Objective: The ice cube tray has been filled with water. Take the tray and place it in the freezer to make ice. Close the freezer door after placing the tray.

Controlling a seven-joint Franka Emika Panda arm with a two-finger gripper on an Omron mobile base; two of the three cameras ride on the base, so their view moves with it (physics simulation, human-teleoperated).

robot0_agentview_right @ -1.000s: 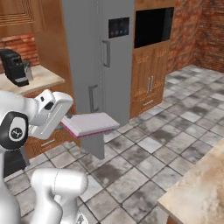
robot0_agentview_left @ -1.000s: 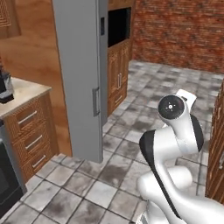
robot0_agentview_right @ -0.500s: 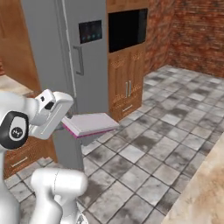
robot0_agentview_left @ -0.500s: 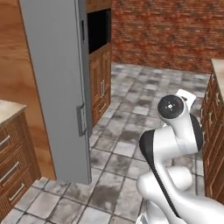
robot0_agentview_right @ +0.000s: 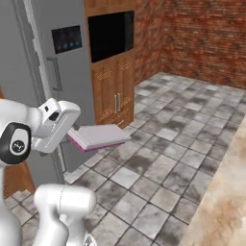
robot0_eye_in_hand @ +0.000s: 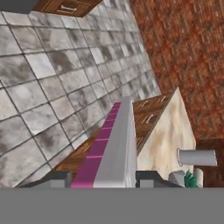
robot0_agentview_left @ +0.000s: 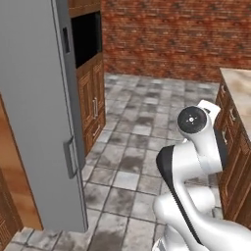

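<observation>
The ice cube tray (robot0_agentview_right: pixel 98 136) is a thin pale slab with a magenta edge, held level out in front of the arm. My gripper (robot0_agentview_right: pixel 72 132) is shut on its near end. In the hand view the tray (robot0_eye_in_hand: pixel 118 144) runs edge-on away from my gripper (robot0_eye_in_hand: pixel 105 179), with a dark fingertip (robot0_eye_in_hand: pixel 151 178) on each side. The freezer (robot0_agentview_right: pixel 29 62) is the tall grey cabinet just left of the tray. Its grey face (robot0_agentview_left: pixel 34 98) with a handle (robot0_agentview_left: pixel 71 157) fills the left of the left base view. No interior shows. The freezer door cannot be told apart.
A fridge door with a black lit panel (robot0_agentview_right: pixel 67 39) stands beside a wood cabinet holding a black wall oven (robot0_agentview_right: pixel 110 36). A stone counter (robot0_agentview_left: pixel 238 88) on wood drawers lies to the right. A paper towel roll (robot0_eye_in_hand: pixel 197 157) sits on the counter. Grey tiled floor (robot0_agentview_right: pixel 163 158) spreads ahead.
The whole picture has shifted: the base has moved, so the fridge now stands nearer and further left. The tray stays in the gripper, held the same way.
</observation>
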